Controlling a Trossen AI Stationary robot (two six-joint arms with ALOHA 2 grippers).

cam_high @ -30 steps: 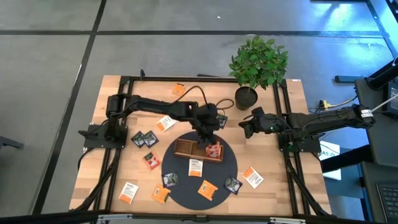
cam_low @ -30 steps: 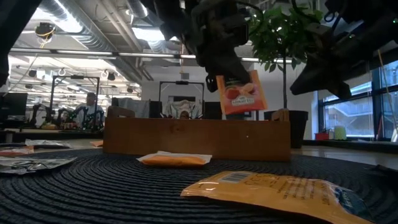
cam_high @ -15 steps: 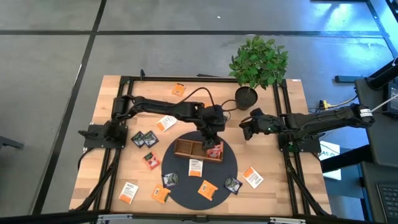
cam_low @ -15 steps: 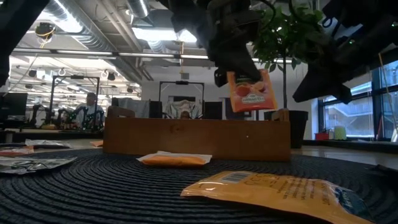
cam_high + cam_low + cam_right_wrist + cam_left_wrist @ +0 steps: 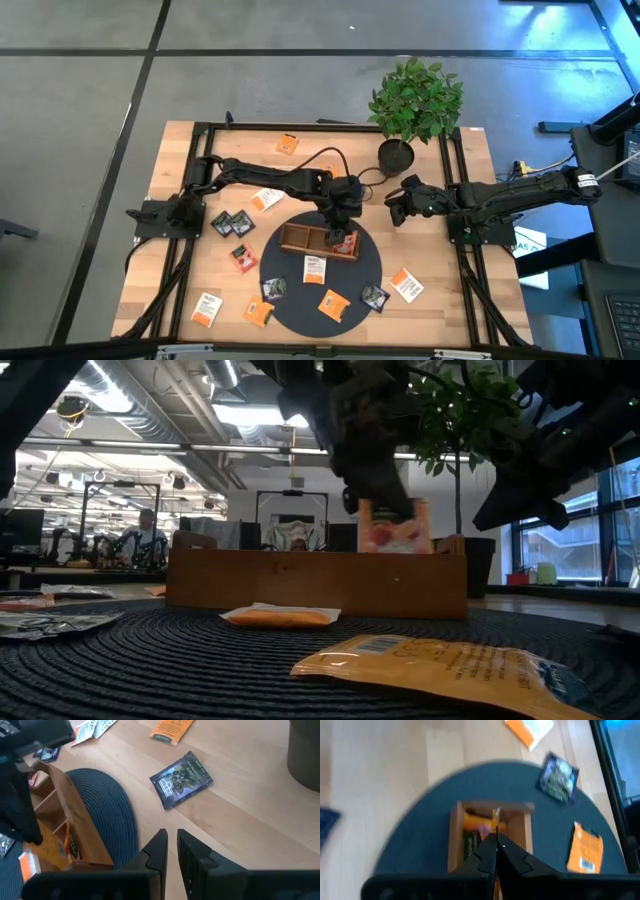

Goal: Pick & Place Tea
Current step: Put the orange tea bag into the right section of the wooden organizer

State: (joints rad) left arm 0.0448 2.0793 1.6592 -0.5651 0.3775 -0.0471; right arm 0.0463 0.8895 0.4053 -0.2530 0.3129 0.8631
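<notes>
High view: a wooden table carries a round dark mat with a brown wooden tray on it and a potted plant at the far edge. Flat square tea sachets lie scattered over mat and wood. The left gripper has dropped over the tray's right-hand end compartment within the last second, after hanging a little higher and farther from it. The right gripper waits beside the plant pot, clear of the mat.

Low view: the held sachet, red and white with a fruit picture, now sits half hidden behind the tray's front wall; a second ago it hung fully above it. That suggests the placing is nearly done and release comes next. An orange sachet and a yellow-orange one lie on the mat in front.

Left wrist view: the left gripper's jaws are pressed together on the thin upper edge of the sachet, which hangs straight down into an open compartment already holding other sachets.

Right wrist view: the right gripper's fingers stand slightly apart, holding nothing, above bare wood. A dark sachet lies ahead, with the tray and the left arm off to the side.
</notes>
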